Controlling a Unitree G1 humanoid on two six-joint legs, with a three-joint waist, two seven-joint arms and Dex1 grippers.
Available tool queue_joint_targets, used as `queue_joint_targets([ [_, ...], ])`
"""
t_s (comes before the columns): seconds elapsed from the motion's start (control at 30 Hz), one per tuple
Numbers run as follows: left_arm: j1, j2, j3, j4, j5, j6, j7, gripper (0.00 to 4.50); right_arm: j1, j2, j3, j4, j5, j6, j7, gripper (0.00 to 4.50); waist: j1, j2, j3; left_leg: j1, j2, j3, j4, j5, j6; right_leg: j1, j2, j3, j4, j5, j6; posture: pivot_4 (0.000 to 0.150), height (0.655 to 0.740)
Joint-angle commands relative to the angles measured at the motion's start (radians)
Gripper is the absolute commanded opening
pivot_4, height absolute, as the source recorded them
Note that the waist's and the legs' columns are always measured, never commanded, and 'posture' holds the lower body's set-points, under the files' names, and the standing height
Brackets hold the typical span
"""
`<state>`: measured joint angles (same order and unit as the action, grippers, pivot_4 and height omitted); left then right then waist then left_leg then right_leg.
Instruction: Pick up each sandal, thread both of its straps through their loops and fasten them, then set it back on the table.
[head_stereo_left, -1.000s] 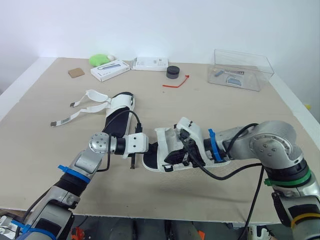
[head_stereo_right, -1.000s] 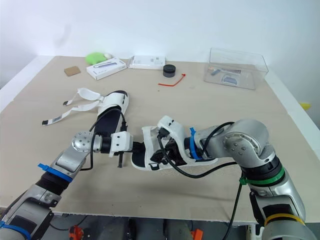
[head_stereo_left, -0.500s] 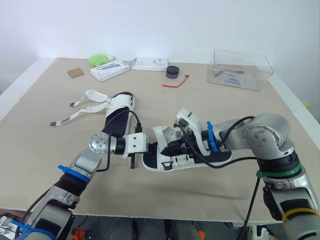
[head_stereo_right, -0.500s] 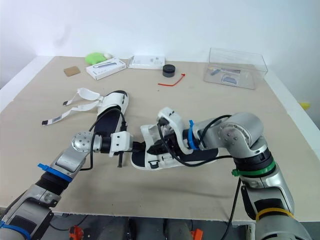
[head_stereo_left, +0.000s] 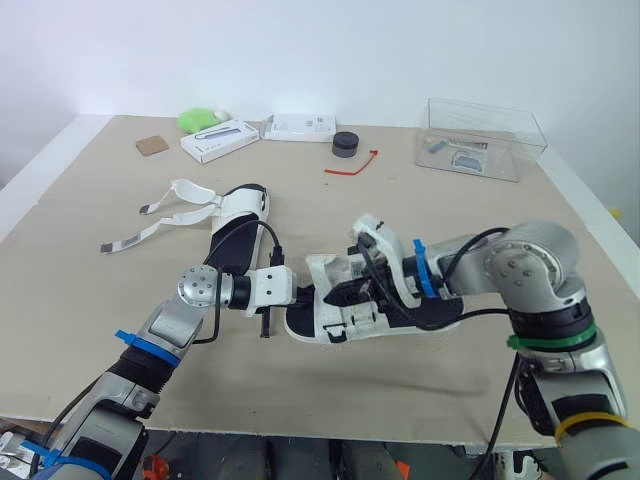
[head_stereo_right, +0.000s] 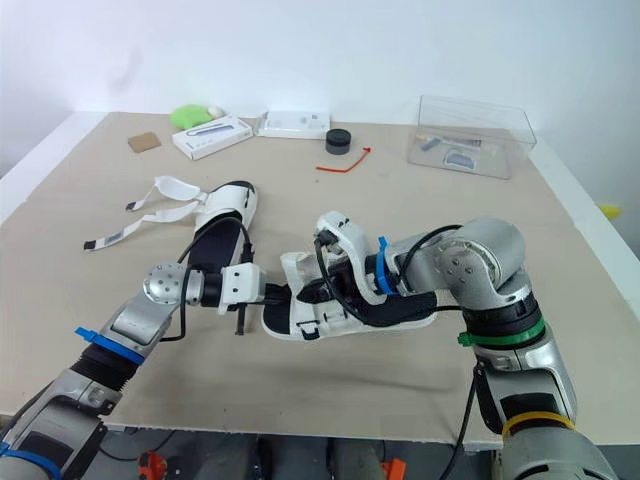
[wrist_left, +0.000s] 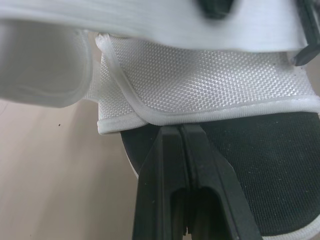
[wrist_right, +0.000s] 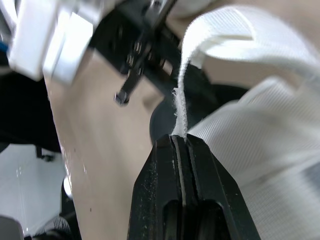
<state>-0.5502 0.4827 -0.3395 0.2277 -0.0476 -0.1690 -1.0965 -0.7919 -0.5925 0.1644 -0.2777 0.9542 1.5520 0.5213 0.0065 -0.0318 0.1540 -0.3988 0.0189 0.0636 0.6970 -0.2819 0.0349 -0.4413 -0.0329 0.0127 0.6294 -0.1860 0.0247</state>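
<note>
One white sandal with a black insole (head_stereo_left: 385, 318) lies in the middle of the table, between both grippers. My left gripper (head_stereo_left: 300, 296) is at its left end, fingers (wrist_left: 172, 150) pressed together at the sole's edge under the white mesh flap (wrist_left: 200, 80). My right gripper (head_stereo_left: 347, 292) reaches over the sandal from the right and is shut on a white strap (wrist_right: 186, 75), which rises from between its fingertips. The second sandal (head_stereo_left: 238, 215) lies farther back on the left with both straps (head_stereo_left: 160, 222) unfastened and spread over the table.
A clear plastic box (head_stereo_left: 482, 140) stands at the back right. Along the back edge are a black round puck (head_stereo_left: 345, 144), a red tie (head_stereo_left: 352, 166), two white boxes (head_stereo_left: 221, 139) (head_stereo_left: 299, 127), a green object (head_stereo_left: 200, 119) and a brown square (head_stereo_left: 152, 145).
My right gripper has shifted a little toward the left over the sandal, carrying the strap, and its forearm has swung back. The left arm has stayed put.
</note>
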Motion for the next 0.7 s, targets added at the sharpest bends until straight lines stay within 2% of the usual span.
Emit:
queue_joint_targets([
  [0.03, 0.020, 0.012, -0.018, 0.035, 0.049, 0.016, 0.008, 0.00, 0.041, -0.009, -0.008, -0.088, -0.006, 0.006, -0.004, 0.08, 0.000, 0.000, 0.000, 0.000, 0.000, 0.000, 0.000, 0.000, 0.000, 0.000, 0.000, 0.000, 0.000, 0.000, 0.000, 0.150, 0.7400],
  [0.33, 0.019, 0.009, -0.023, 0.039, 0.050, 0.011, 0.002, 0.00, 0.114, -0.048, 0.003, -0.196, -0.043, -0.059, 0.031, 0.08, 0.000, 0.000, 0.000, 0.001, 0.000, 0.000, 0.000, 0.000, 0.000, 0.001, 0.002, 0.000, 0.000, 0.000, 0.000, 0.150, 0.7400],
  [0.37, 0.019, 0.009, -0.024, 0.039, 0.050, 0.011, 0.001, 0.00, 0.108, -0.054, -0.010, -0.198, -0.036, -0.064, 0.044, 0.72, 0.000, 0.000, 0.000, 0.001, 0.000, 0.000, 0.000, 0.000, 0.000, 0.001, 0.002, 0.000, 0.000, -0.001, 0.000, 0.150, 0.7400],
  [0.43, 0.020, 0.008, -0.026, 0.036, 0.050, 0.012, 0.001, 0.00, 0.089, -0.064, -0.057, -0.196, -0.011, -0.067, 0.073, 1.41, 0.000, 0.000, 0.000, 0.001, 0.000, 0.000, 0.000, 0.000, 0.000, 0.001, 0.002, 0.000, 0.000, 0.000, 0.000, 0.150, 0.7400],
  [0.47, 0.020, 0.008, -0.026, 0.036, 0.050, 0.011, 0.000, 0.00, 0.080, -0.070, -0.079, -0.193, 0.005, -0.064, 0.088, 2.06, 0.000, 0.000, 0.000, 0.001, 0.000, 0.000, 0.000, 0.000, 0.000, 0.001, 0.002, 0.000, 0.000, 0.000, 0.000, 0.150, 0.7400],
  [0.5, 0.020, 0.009, -0.026, 0.036, 0.050, 0.011, 0.000, 0.00, 0.071, -0.079, -0.118, -0.187, 0.045, -0.046, 0.112, 2.41, 0.000, 0.000, 0.000, 0.001, 0.000, 0.000, 0.000, 0.000, 0.000, 0.001, 0.002, 0.000, 0.000, 0.000, 0.000, 0.150, 0.7400],
  [0.53, 0.020, 0.010, -0.026, 0.036, 0.050, 0.010, -0.001, 0.00, 0.066, -0.091, -0.154, -0.184, 0.086, -0.027, 0.137, 3.08, 0.000, 0.000, 0.000, 0.001, 0.000, 0.000, 0.000, 0.000, 0.000, 0.001, 0.002, 0.000, 0.000, 0.000, 0.000, 0.150, 0.7400],
  [0.57, 0.020, 0.011, -0.026, 0.036, 0.050, 0.010, -0.002, 0.00, 0.064, -0.113, -0.190, -0.182, 0.141, -0.001, 0.172, 3.30, 0.000, 0.000, 0.000, 0.001, 0.000, 0.000, 0.000, 0.000, 0.000, 0.000, 0.002, 0.000, 0.000, 0.000, 0.000, 0.150, 0.7400],
  [0.63, 0.020, 0.012, -0.025, 0.037, 0.050, 0.008, -0.003, 0.00, 0.076, -0.150, -0.252, -0.176, 0.249, 0.047, 0.224, 4.22, 0.001, 0.000, 0.000, 0.001, 0.000, 0.000, 0.000, 0.000, 0.000, 0.000, 0.002, 0.000, 0.000, 0.000, 0.000, 0.150, 0.7400],
  [0.67, 0.021, 0.013, -0.025, 0.037, 0.050, 0.007, -0.004, 0.00, 0.093, -0.167, -0.271, -0.173, 0.294, 0.058, 0.231, 4.43, 0.001, 0.000, 0.000, 0.000, 0.000, -0.001, 0.000, 0.000, 0.000, 0.001, 0.002, 0.000, 0.000, 0.000, 0.000, 0.150, 0.7400],
  [0.7, 0.020, 0.014, -0.025, 0.038, 0.049, 0.006, -0.005, 0.00, 0.123, -0.184, -0.278, -0.183, 0.321, 0.062, 0.225, 4.43, 0.001, 0.000, 0.000, 0.000, 0.000, -0.001, 0.000, 0.000, 0.000, 0.001, -0.001, 0.000, 0.000, -0.001, 0.000, 0.150, 0.7400],
])
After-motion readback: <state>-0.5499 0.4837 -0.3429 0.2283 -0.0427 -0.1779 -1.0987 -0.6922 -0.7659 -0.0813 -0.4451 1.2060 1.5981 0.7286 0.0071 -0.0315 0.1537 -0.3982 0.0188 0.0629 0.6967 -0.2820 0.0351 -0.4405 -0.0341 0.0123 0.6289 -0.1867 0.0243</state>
